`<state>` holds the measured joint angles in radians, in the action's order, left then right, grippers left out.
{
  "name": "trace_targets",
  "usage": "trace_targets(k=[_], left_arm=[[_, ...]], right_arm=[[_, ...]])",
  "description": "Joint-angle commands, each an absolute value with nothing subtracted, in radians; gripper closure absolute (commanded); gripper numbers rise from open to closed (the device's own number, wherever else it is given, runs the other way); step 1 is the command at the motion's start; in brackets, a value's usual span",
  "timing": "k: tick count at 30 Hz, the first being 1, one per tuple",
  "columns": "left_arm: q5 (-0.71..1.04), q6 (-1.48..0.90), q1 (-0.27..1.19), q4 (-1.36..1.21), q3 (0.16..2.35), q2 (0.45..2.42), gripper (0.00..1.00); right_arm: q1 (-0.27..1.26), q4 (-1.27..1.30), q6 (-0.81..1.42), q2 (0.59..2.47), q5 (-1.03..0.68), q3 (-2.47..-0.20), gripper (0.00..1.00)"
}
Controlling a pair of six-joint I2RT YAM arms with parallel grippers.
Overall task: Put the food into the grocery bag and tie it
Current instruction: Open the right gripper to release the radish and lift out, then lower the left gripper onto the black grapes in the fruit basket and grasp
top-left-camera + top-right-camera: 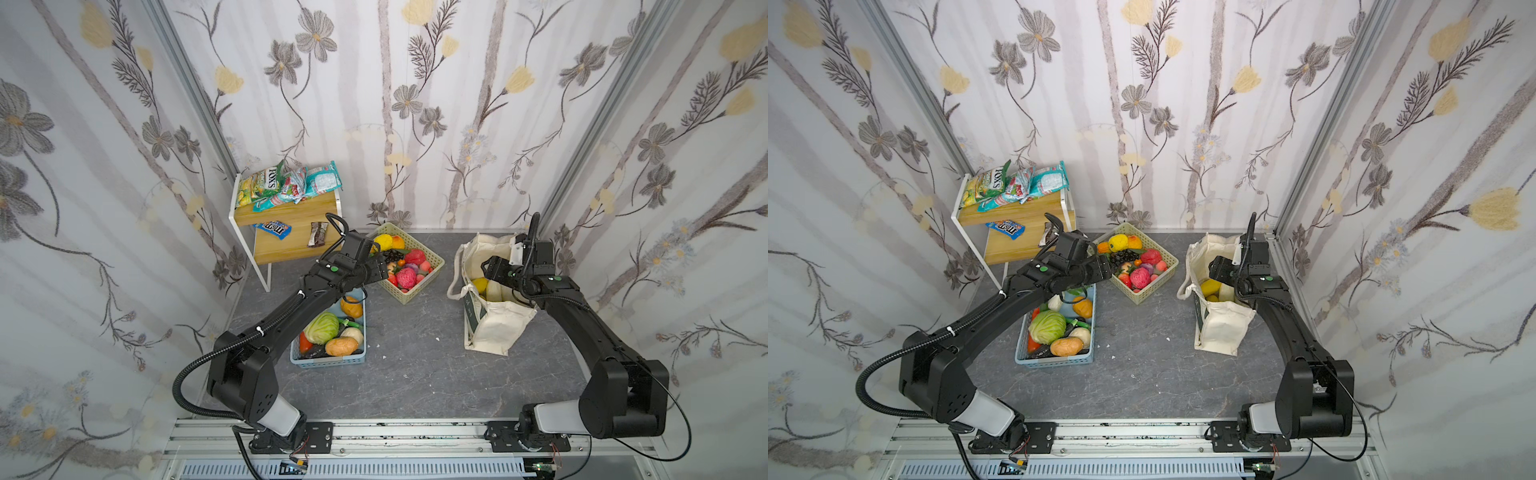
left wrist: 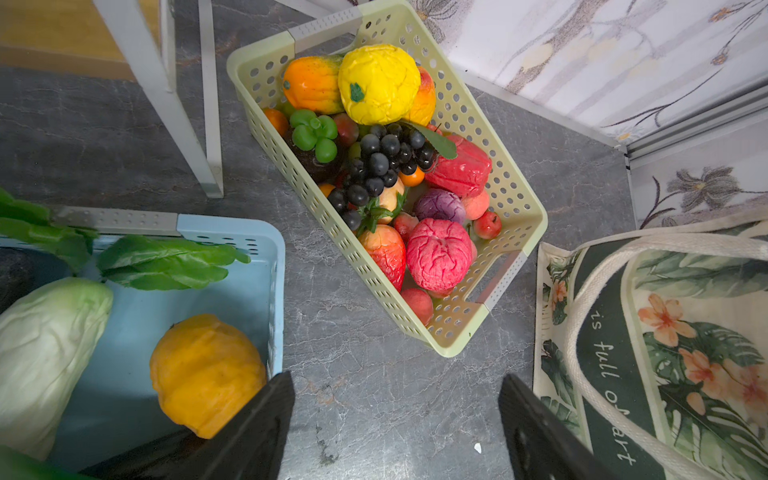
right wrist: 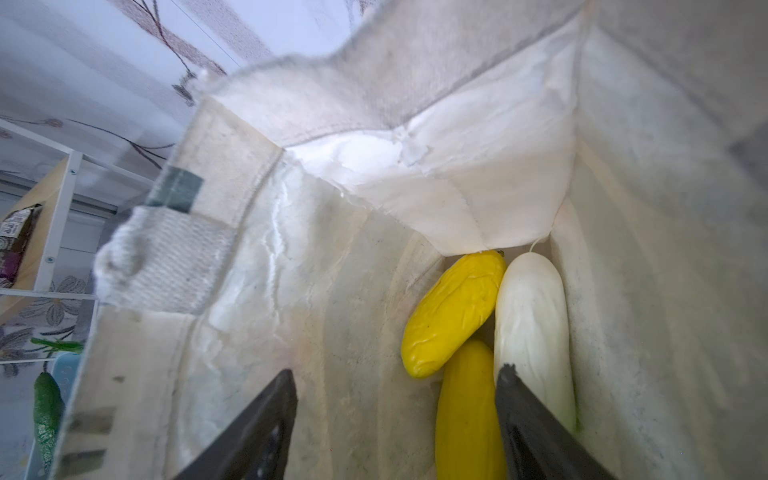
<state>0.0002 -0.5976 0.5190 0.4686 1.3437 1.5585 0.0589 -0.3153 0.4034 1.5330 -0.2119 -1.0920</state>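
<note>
Two mangoes (image 3: 453, 311) lie at the bottom of the bag (image 1: 494, 328), standing on the right. Right gripper (image 3: 397, 374) inside its mouth, jaws wide, empty. Left gripper (image 2: 397, 376) wide, empty, beside fruit basket (image 2: 515, 199): suggest straight drop on grapes (image 2: 382, 166), clear of rim

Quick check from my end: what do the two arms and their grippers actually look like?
The left arm and right arm are matte black, each with a pale grey base link, a ribbed black cable hose and a green dot near the wrist. The left gripper and right gripper have flat black fingers.
</note>
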Motion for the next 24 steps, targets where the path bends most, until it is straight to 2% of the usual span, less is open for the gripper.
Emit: trace_targets(k=[1,15,24], left_arm=[[-0.016,-0.581,0.519,0.464,1.365,1.578,0.20],[-0.027,-0.510,0.520,0.507,1.511,1.734,0.21],[-0.085,-0.417,0.517,0.530,1.612,1.847,0.22]], right_arm=[[0.060,-0.331,0.403,1.507,-0.226,-1.112,0.26],[0.086,-0.350,0.415,1.413,-0.270,-1.169,0.26],[0.189,-0.333,0.432,1.390,-0.246,-1.203,0.26]])
